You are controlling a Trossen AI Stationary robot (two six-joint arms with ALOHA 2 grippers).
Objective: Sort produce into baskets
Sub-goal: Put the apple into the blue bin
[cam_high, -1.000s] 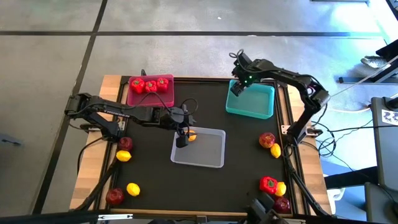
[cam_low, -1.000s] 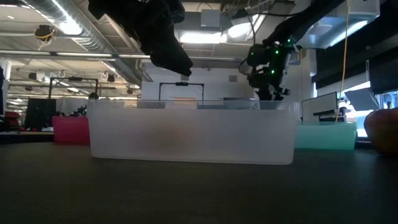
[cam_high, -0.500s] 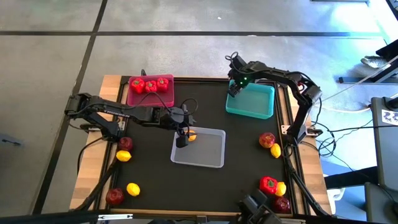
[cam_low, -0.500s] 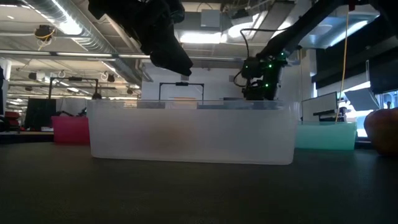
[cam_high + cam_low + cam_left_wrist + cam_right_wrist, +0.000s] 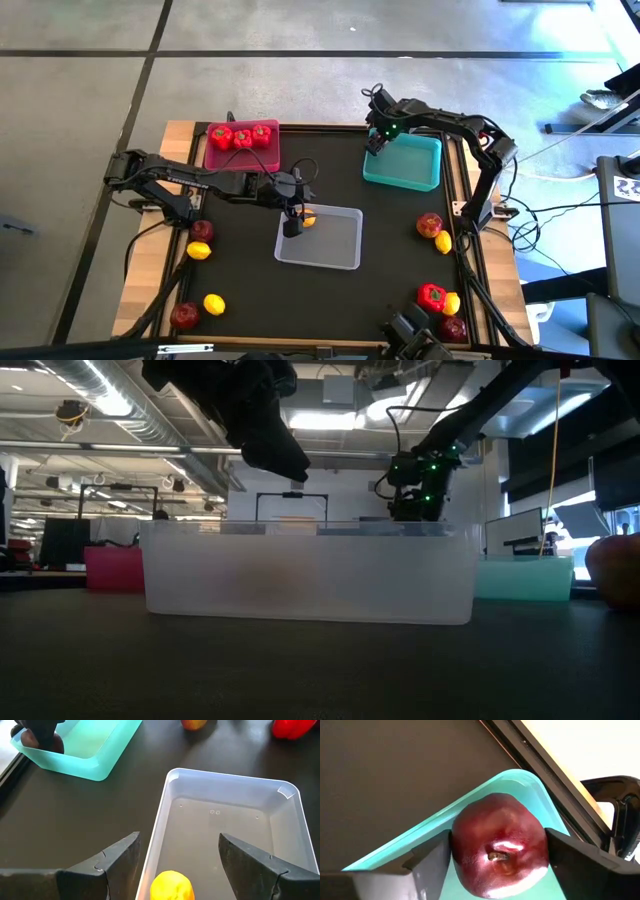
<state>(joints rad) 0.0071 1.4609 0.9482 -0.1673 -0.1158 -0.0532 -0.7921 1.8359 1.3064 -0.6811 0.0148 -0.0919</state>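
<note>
— Where does your right end effector (image 5: 376, 140) stand?
— At the far left corner of the teal basket (image 5: 415, 166), as you see it from above. Its two fingers are pinching a dark red apple (image 5: 498, 851), one on each side, and your right wrist view shows the apple over that corner of the teal floor.

— And your left end effector (image 5: 292, 222)?
— Spread wide, holding nothing. It hangs over the left end of the clear basket (image 5: 338, 247), which sits in the middle of the bench (image 5: 240, 275). A lemon (image 5: 171, 886) lies on that basket's floor, below the gap between the fingers and close to the wall.

— What else have you sorted?
— Three red peppers (image 5: 242, 137) sit in a row in the pink basket (image 5: 240, 158), at the far left.

— What lies loose?
— On your left side: a second apple (image 5: 201, 230) just beside a second lemon (image 5: 198, 250), and nearer the front edge a third lemon (image 5: 213, 303) near a third apple (image 5: 184, 315). On your right side: a fourth apple (image 5: 429, 224) touching a fourth lemon (image 5: 443, 241), and farther forward a loose pepper (image 5: 431, 295), a fifth lemon (image 5: 451, 302) and a fifth apple (image 5: 453, 327) bunched together.
</note>
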